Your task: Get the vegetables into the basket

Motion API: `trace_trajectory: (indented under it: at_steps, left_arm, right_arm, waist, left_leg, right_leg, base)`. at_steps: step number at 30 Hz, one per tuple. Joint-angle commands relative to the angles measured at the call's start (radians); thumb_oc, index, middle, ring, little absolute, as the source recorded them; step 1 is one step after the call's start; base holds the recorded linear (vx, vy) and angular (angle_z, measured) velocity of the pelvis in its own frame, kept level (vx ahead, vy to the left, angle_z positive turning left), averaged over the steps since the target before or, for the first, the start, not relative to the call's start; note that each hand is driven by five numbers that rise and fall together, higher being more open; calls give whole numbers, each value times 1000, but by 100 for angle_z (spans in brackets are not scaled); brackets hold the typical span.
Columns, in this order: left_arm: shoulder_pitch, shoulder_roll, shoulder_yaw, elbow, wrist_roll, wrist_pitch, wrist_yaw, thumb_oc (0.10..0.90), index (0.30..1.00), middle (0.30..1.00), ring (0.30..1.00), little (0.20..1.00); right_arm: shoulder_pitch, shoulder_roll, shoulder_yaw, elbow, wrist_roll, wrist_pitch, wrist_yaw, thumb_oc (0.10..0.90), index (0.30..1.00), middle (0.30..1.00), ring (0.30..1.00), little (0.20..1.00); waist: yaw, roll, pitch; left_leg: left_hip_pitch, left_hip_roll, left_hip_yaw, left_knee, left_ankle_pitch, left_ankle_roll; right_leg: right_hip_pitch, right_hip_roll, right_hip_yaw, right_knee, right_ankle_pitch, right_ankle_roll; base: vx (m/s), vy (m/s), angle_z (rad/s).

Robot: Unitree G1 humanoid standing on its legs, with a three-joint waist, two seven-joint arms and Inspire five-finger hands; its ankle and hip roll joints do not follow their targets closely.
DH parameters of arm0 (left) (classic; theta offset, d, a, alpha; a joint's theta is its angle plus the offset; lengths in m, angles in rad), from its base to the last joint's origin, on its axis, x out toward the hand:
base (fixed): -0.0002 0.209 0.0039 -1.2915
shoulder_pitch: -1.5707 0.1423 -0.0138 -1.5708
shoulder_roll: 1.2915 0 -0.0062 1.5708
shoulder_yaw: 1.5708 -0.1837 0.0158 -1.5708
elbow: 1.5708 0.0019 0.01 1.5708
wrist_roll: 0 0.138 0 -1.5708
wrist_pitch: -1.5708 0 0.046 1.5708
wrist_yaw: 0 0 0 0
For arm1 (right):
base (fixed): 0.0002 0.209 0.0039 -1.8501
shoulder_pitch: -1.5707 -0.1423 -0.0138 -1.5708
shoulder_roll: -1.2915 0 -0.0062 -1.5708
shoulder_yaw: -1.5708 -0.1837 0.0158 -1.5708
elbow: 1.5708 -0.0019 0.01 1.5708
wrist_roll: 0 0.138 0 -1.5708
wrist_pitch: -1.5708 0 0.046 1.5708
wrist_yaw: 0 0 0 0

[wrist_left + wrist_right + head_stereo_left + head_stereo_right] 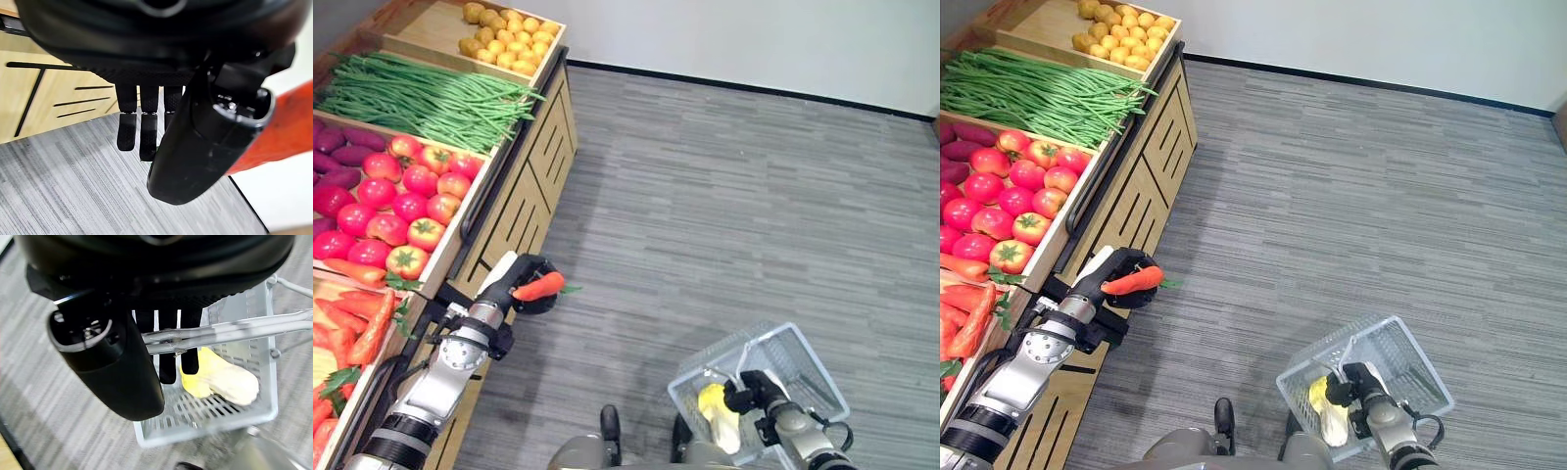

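My left hand (530, 300) is shut on an orange carrot (540, 286) and holds it level just off the front of the wooden stand, above the floor. In the left wrist view the carrot (281, 129) runs behind the thumb (205, 142). At the lower right, my right hand (749, 394) is shut on the wire handle (234, 330) of a white plastic basket (813, 357), which hangs low over the floor. A pale yellow leafy vegetable (222, 377) lies in the basket's bottom. The basket is well right of the carrot and nearer to me.
A wooden display stand (524, 186) lines the left side, with crates of carrots (352, 328), tomatoes (401, 196), purple sweet potatoes (337, 157), green beans (421, 98) and potatoes (509, 39). Grey striped floor (724, 206) stretches to a white wall at the back.
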Motion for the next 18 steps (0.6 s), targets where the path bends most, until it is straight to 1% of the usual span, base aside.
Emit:
trace_trajectory:
  at_steps: [1, 3, 4, 5, 7, 8, 9, 10, 11, 15, 17, 18]
  left_arm:
    - [-136, -3, -21, -83, 64, -71, 5, 400, 300, 300, 300, 300]
    - [-169, -8, -59, -73, 75, -69, 1, 400, 300, 300, 300, 300]
    - [-172, -9, -61, -71, 75, -70, 2, 400, 300, 300, 300, 300]
    - [-204, -9, -93, -54, 101, -68, 6, 400, 300, 300, 300, 300]
    - [-224, -10, -108, -42, 117, -64, 9, 400, 300, 300, 300, 300]
    - [-263, -12, -151, -22, 158, -61, 14, 400, 300, 300, 300, 300]
    - [-292, -8, -174, -16, 204, -56, 13, 400, 300, 300, 300, 300]
    - [-302, -11, -184, -9, 214, -55, 16, 400, 300, 300, 300, 300]
    - [-320, -16, -205, 7, 244, -52, 15, 400, 300, 300, 300, 300]
    - [-330, -30, -228, 27, 259, -52, 15, 400, 300, 300, 300, 300]
    - [-337, -58, -258, 55, 282, -46, 12, 400, 300, 300, 300, 300]
    - [-337, -58, -258, 56, 282, -46, 12, 400, 300, 300, 300, 300]
  right_arm:
    - [-88, -41, -7, -116, 32, -37, -29, 400, 300, 300, 300, 300]
    - [-117, -53, 1, -166, 34, -33, -33, 400, 300, 300, 300, 300]
    - [-116, -54, -1, -167, 34, -32, -33, 400, 300, 300, 300, 300]
    - [-147, -67, 18, -221, 30, -29, -29, 400, 300, 300, 300, 300]
    - [-158, -75, 24, -239, 30, -26, -28, 400, 300, 300, 300, 300]
    - [-185, -81, 39, -291, 35, -27, -25, 400, 300, 300, 300, 300]
    - [-210, -81, 57, -330, 35, -27, -20, 400, 300, 300, 300, 300]
    - [-222, -79, 58, -350, 42, -26, -22, 400, 300, 300, 300, 300]
    - [-241, -72, 74, -383, 48, -25, -21, 400, 300, 300, 300, 300]
    - [-266, -56, 91, -412, 59, -24, -26, 400, 300, 300, 300, 300]
    - [-309, -35, 124, -449, 56, -20, -32, 400, 300, 300, 300, 300]
    - [-309, -35, 124, -449, 56, -20, -32, 400, 300, 300, 300, 300]
  waist:
    - [4, 17, -70]
    - [6, 22, -78]
    - [6, 22, -77]
    - [5, 26, -80]
    - [5, 28, -82]
    - [2, 34, -83]
    - [2, 37, -86]
    - [1, 39, -86]
    - [-1, 43, -91]
    - [-2, 49, -95]
    - [-4, 57, -103]
    - [-4, 57, -103]
  left_leg:
    - [22, -22, -41, 51, -162, 19]
    - [22, -24, -45, 62, -170, 20]
    - [22, -24, -46, 64, -171, 20]
    - [24, -23, -49, 82, -181, 18]
    - [23, -22, -50, 96, -187, 19]
    - [20, -17, -52, 130, -201, 16]
    - [19, -10, -53, 150, -209, 14]
    - [20, -6, -55, 156, -211, 12]
    - [26, 2, -54, 154, -211, 6]
    - [37, 8, -56, 142, -205, -2]
    - [44, 18, -61, 124, -192, -15]
    - [44, 18, -62, 123, -192, -15]
  right_leg:
    - [-60, -36, 1, 80, 36, 56]
    - [-55, -42, -5, 79, 24, 56]
    - [-54, -42, -6, 80, 23, 56]
    - [-45, -45, -13, 80, 12, 55]
    - [-40, -46, -15, 79, 7, 53]
    - [-30, -43, -19, 80, -8, 49]
    - [-19, -40, -22, 80, -24, 43]
    - [-14, -38, -22, 80, -30, 40]
    - [-5, -33, -24, 79, -43, 35]
    - [4, -25, -25, 75, -57, 29]
    - [12, -13, -24, 60, -74, 17]
    - [13, -13, -24, 59, -74, 17]
  base:
    - [42, -26, -1]
    - [0, 0, 0]
    - [38, -47, 7]
    - [44, -62, 7]
    - [44, -72, 7]
    - [60, -130, 14]
    - [74, -165, 14]
    - [79, -168, 16]
    - [49, -98, 12]
    - [43, -78, 11]
    - [51, -118, 5]
    - [44, -98, 4]
